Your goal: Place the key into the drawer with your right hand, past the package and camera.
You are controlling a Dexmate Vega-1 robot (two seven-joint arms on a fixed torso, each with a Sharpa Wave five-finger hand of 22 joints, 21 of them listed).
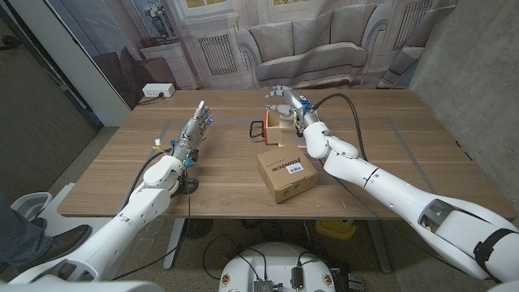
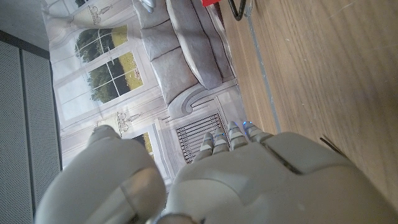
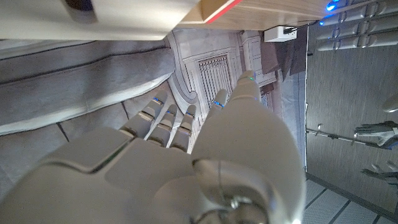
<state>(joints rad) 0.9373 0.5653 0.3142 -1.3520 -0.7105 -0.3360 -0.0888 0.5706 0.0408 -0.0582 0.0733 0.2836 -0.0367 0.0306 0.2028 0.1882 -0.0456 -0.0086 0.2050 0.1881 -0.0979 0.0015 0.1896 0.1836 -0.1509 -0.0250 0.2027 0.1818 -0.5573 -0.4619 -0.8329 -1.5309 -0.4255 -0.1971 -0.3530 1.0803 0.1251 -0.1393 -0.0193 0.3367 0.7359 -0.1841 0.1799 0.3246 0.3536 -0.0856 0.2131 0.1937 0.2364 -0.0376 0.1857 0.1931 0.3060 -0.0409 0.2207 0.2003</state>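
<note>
A small wooden drawer box with a red front and a black wire handle stands at the table's far middle. My right hand hovers over its top, fingers spread and pointing left, and I see nothing in them. In the right wrist view those fingers reach straight out under the box's red-trimmed edge. A brown cardboard package lies in front of the drawer, beside my right forearm. My left hand hovers edge-down above the table at the left, fingers straight. I cannot make out the key.
Thin tape lines mark a rectangle on the wooden table. A black cable arcs from my right wrist. A white power strip sits on the table's far left corner. The drawer's handle appears in the left wrist view.
</note>
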